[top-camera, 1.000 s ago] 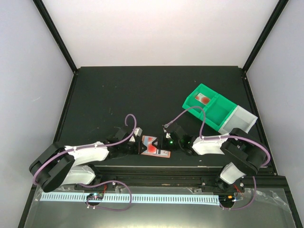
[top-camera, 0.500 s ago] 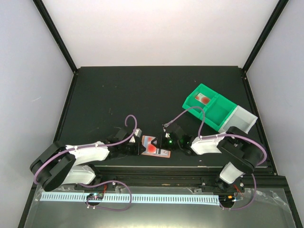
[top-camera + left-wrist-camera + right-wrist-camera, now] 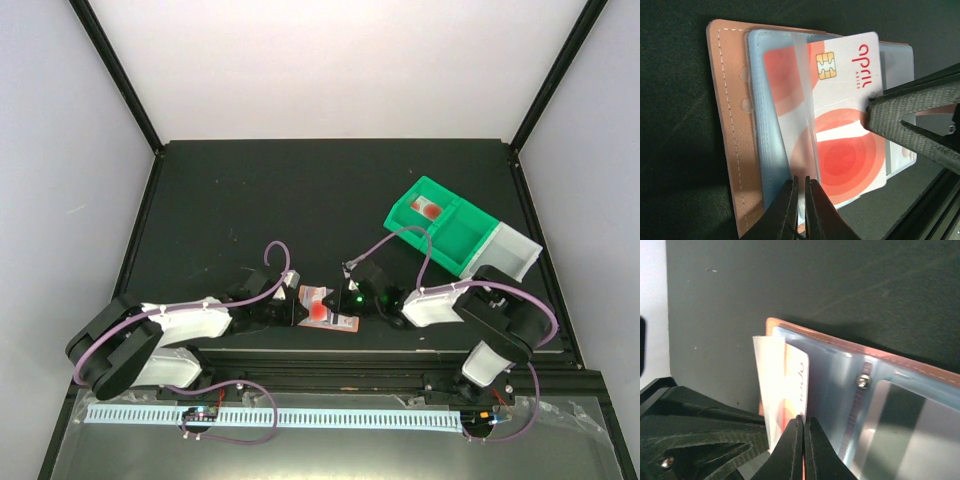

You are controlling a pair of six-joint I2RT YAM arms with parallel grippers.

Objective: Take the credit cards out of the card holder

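Observation:
The salmon-pink card holder [image 3: 343, 324] lies open near the table's front edge; it also shows in the left wrist view [image 3: 727, 125] and the right wrist view [image 3: 815, 334]. A white credit card with red circles and a chip [image 3: 845, 150] sticks partly out of a clear plastic sleeve [image 3: 772, 125]. My left gripper [image 3: 296, 311] [image 3: 801, 192] is shut on the sleeve's edge. My right gripper [image 3: 338, 301] [image 3: 802, 422] is shut on the card's edge [image 3: 796, 375]; its fingers [image 3: 905, 120] show in the left wrist view. Another card, with a dark stripe, shows through the other clear sleeve.
A green plastic bin [image 3: 455, 240] with a white section [image 3: 515, 250] stands at the right, with a red-and-white card [image 3: 428, 208] in one compartment. The black table rail [image 3: 330, 355] runs just in front of the holder. Black frame posts stand at the back corners.
The right forearm has shifted very slightly. Both grips and the holder look the same.

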